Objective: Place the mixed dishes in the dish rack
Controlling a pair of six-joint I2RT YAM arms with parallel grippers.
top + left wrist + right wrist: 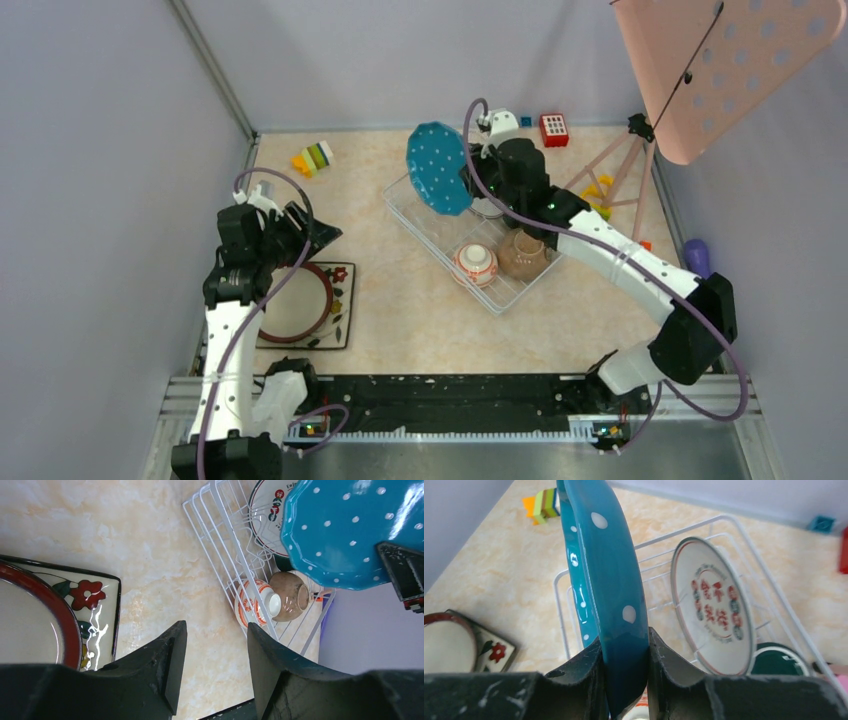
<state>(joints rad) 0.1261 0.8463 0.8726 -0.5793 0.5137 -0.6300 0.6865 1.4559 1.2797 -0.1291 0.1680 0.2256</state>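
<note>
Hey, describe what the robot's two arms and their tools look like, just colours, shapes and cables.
Both arms, left arm and right arm, have white tubular links between bulky black joints, with a thin purple cable looping along each. The left tool and right tool each end in two black wedge-shaped fingers; the right tool's show pale scuffs.

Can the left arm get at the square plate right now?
Probably yes. The left gripper is open, close by a corner of the square leaf-patterned plate, with bare table between them. The right arm is off at the dish rack.
</note>
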